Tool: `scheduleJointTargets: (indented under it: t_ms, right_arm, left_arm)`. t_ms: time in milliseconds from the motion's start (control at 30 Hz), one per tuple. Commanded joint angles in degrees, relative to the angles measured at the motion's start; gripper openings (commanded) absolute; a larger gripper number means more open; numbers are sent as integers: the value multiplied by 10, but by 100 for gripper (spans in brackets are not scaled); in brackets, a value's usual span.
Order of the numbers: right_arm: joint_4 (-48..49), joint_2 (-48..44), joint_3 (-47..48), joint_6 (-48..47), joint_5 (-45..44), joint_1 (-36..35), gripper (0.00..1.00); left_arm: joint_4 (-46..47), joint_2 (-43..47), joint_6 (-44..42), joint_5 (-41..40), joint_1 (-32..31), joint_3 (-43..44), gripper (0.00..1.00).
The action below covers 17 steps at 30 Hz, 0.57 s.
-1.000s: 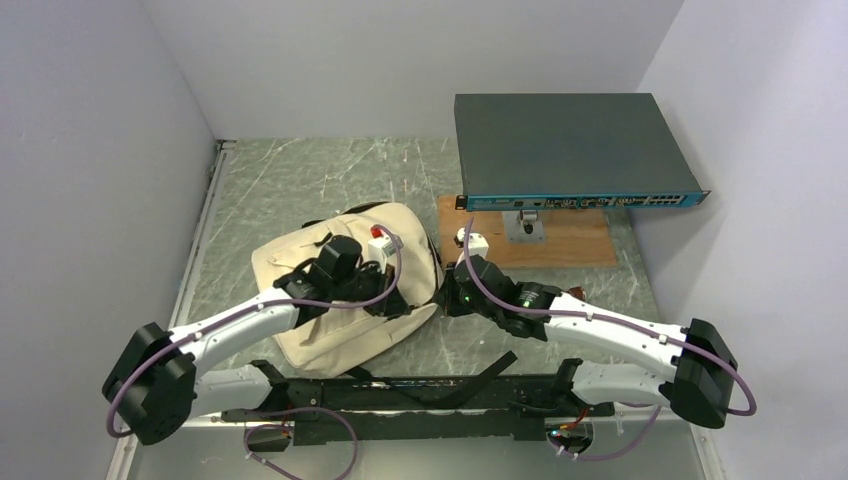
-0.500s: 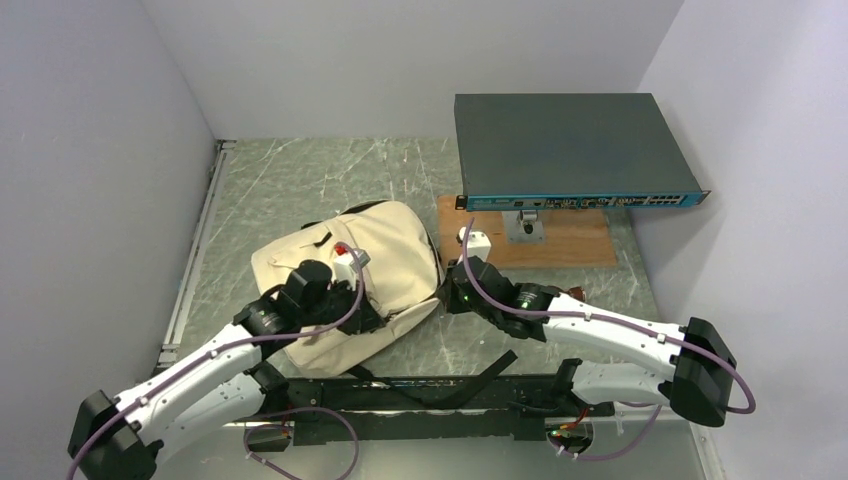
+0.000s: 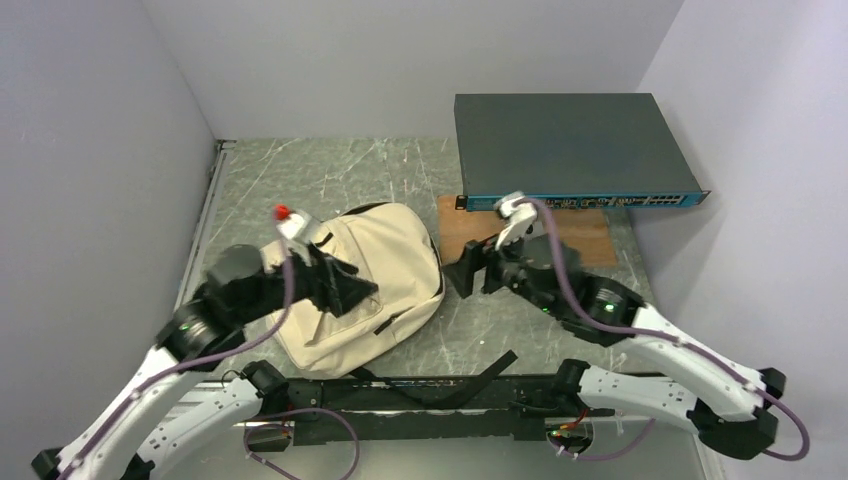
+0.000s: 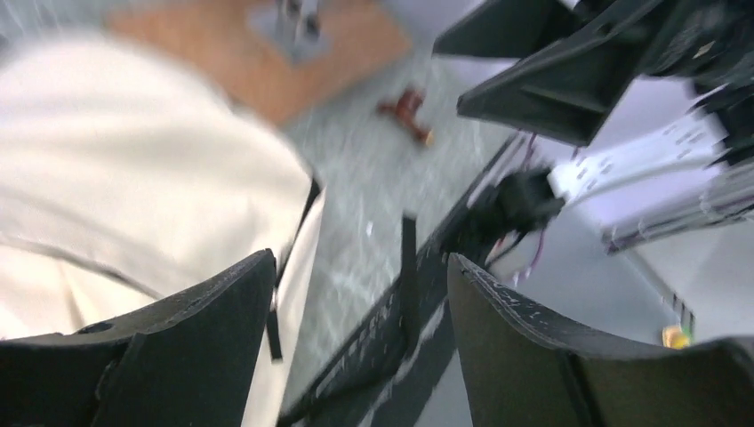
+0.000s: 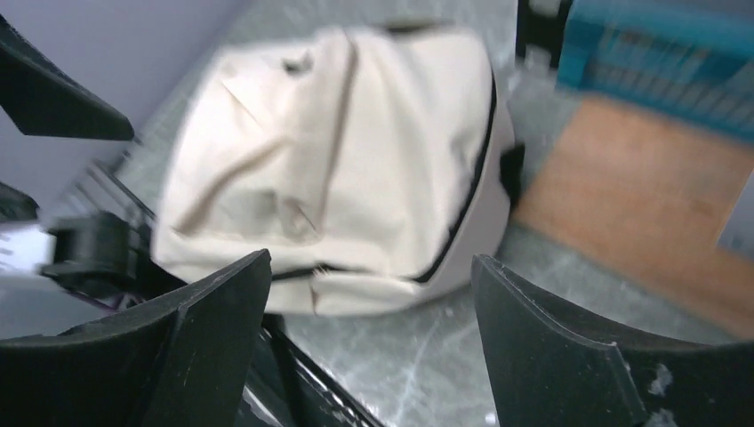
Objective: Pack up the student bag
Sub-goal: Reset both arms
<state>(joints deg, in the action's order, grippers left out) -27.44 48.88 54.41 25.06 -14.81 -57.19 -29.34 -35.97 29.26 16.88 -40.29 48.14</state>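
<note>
Presently, a loose black strap lies lower centre. Left tool and right tool are both spread and empty above the cream fabric student bag, centre-left on the grey marbled worktop. Risk: a descending finger snagging the strap would drag the bag.

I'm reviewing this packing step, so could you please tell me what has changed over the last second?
Both tools opened and came off the student bag. The left tool drew back to the left, and the right tool backed off to the right. The bag, network switch and wooden board stayed put.
</note>
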Motion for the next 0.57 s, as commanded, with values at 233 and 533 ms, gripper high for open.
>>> scheduleJointTargets:
  t_ms: [233,533]
  right_arm:
    - [-78,-26,287,-160,-104,1,92]
    - [-46,-60,338,-183,-148,1,100]
  left_arm:
    - [1,71,-170,-152,2,238,81]
    - [3,83,-195,-184,3,295,82]
